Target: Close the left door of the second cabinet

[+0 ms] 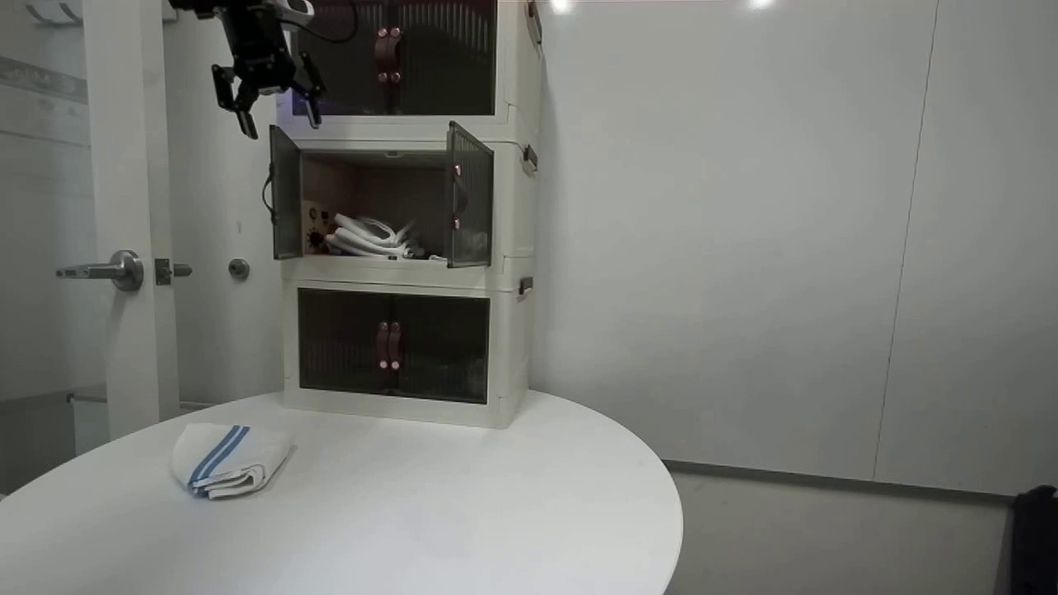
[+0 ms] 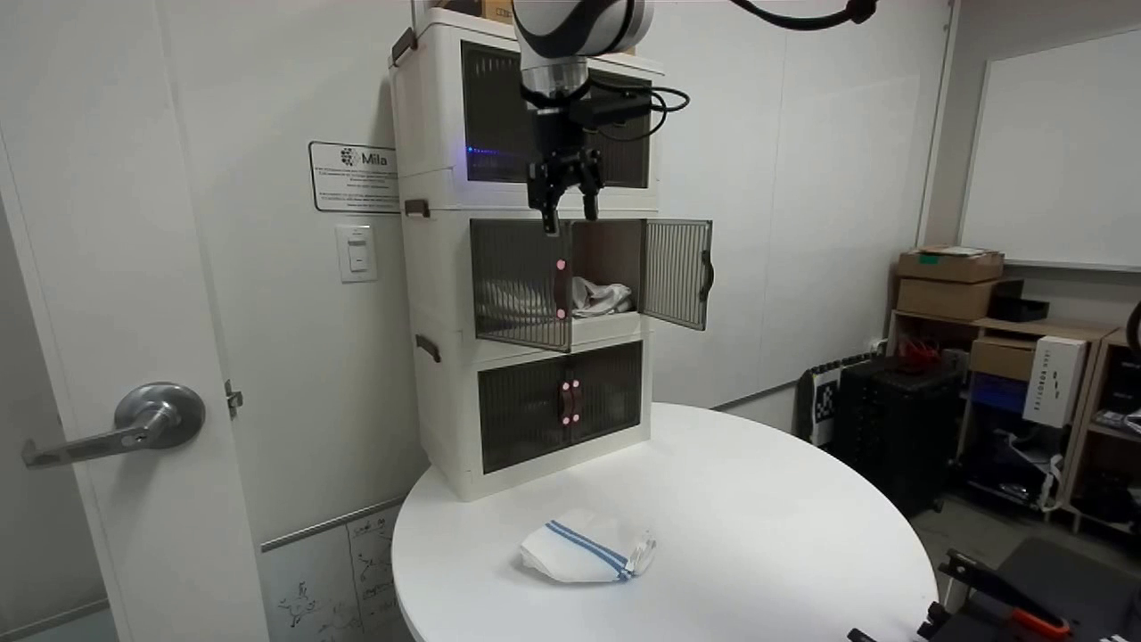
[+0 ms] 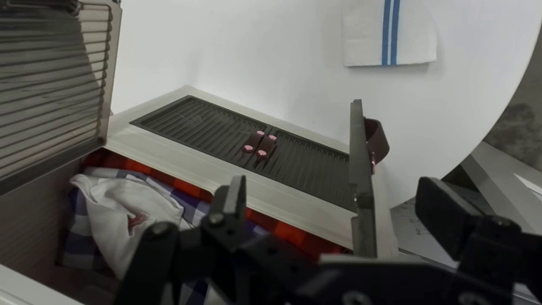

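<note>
The second cabinet (image 1: pixel 512 207) is the middle box of the white stack; both its dark ribbed doors stand open. Its left door (image 1: pixel 286 194) sticks outward and also shows in an exterior view (image 2: pixel 517 290). In the wrist view the left door (image 3: pixel 362 182) is seen edge-on, with its brown handle (image 3: pixel 377 142) on the outer side. My gripper (image 1: pixel 281 128) is open and points down at the left door's top edge. It also shows in an exterior view (image 2: pixel 570 221). In the wrist view its fingers (image 3: pixel 334 190) lie either side of the door, apart from it.
The open right door (image 1: pixel 471 198) sticks out on the other side and shows at left in the wrist view (image 3: pixel 51 84). White cloths (image 1: pixel 372 235) lie inside. The bottom cabinet (image 2: pixel 562 406) is shut. A folded blue-striped towel (image 1: pixel 231 459) lies on the round table (image 1: pixel 496 512).
</note>
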`<state>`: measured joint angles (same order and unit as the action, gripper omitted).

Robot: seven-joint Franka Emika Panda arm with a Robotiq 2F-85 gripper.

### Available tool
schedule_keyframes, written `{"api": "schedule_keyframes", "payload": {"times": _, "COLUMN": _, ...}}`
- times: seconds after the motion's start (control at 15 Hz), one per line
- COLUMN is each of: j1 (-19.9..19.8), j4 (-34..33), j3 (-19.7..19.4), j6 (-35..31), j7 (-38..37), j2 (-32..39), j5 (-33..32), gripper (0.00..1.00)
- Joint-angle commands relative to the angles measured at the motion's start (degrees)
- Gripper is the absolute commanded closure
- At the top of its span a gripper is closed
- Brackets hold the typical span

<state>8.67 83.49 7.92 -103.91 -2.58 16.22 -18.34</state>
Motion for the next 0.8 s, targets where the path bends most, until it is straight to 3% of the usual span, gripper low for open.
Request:
{"api": "schedule_keyframes", "payload": {"times": 0.0, "j1": 2.27, "j4": -3.57, "j3": -2.14, "j6": 0.92, "j7": -4.31, "j2": 2.43, "j5": -4.1, "gripper": 0.0}}
{"api": "schedule_keyframes", "payload": {"times": 0.4, "j1": 3.8, "j4": -2.13, "j3": -4.18, "j6": -0.76, "j7": -15.42, "j2": 1.54, "j5": -9.08, "gripper": 0.0}}
{"api": "schedule_keyframes", "payload": {"times": 0.73, "j1": 4.24, "j4": -3.71, "j3": -5.01, "j6": 3.75, "j7": -29.71, "j2": 1.76, "j5": -5.44, "gripper": 0.0}}
